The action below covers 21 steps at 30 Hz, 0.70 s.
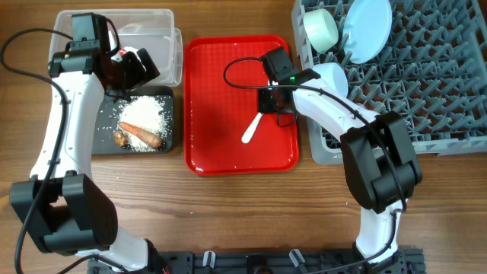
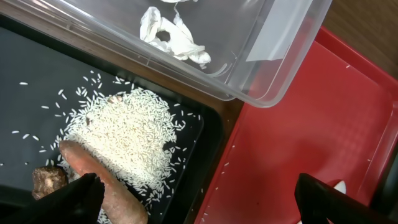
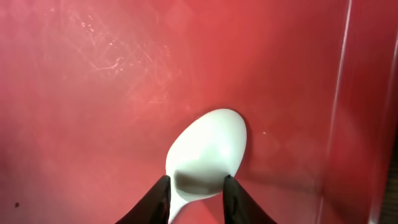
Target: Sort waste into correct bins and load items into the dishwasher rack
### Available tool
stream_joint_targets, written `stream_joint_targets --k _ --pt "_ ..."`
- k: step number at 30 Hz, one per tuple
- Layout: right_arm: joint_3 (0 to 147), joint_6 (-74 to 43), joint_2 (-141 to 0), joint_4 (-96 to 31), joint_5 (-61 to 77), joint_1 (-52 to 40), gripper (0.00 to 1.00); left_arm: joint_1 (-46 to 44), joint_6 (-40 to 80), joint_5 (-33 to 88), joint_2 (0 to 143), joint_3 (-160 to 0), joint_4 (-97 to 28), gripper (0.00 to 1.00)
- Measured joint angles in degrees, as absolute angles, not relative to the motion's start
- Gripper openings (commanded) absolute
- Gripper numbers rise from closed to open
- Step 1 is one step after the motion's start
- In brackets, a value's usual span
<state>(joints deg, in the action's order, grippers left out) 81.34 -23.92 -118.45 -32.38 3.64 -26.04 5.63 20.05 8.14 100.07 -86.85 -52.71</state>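
A wooden counter [image 1: 228, 221] was seen beneath everything. The grey dishwasher rack [image 1: 441, 84] was placed at the upper right of the overhead frame, and the flat red tray [image 1: 221, 99] at its centre. The clear tub [image 1: 156, 23] was set at the upper left, with the black tub [image 1: 166, 103] just below it. A pale blue plate [image 1: 367, 29] and a mint bowl [image 1: 319, 29] were stood in the rack's upper left corner, with a second bowl [image 1: 332, 76] just below them. Rice [image 1: 144, 116] was heaped in the black tub, and the carrot stick [image 1: 142, 134] and brown lump [image 1: 121, 138] were laid along its lower edge. Crumpled tissue [image 2: 173, 38] was held in the clear tub. The white spoon [image 3: 208, 152] was found at the tray's right side, with the right hand part open at the base of its bowl. The left hand [image 2: 196, 193] was spread wide and empty above the black tub's upper right corner.
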Motion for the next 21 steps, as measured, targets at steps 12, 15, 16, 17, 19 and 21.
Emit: stream_joint_targets --k 12,15,16,17,19,21 --pt "83.15 -23.92 -121.97 -28.51 5.5 -26.04 0.29 5.63 20.05 8.14 100.07 -86.85 -52.71 1.0" --pt "83.2 -24.29 -122.28 -27.51 5.85 -25.98 0.13 5.63 20.05 8.14 100.07 -86.85 -52.71 1.0" --pt "83.2 -24.03 -122.63 -26.87 5.96 -25.98 0.11 5.63 20.05 8.14 100.07 -86.85 -52.73 1.0" --pt "83.24 -24.05 -122.69 -26.81 5.98 -25.98 0.1 5.63 20.05 8.14 100.07 -86.85 -52.71 1.0" --pt "83.24 -24.1 -122.74 -26.85 5.98 -25.96 0.1 5.63 20.05 8.14 100.07 -86.85 -52.73 1.0" --pt "83.24 -24.12 -122.74 -26.85 5.96 -25.98 0.04 5.63 20.05 8.14 100.07 -86.85 -52.71 1.0"
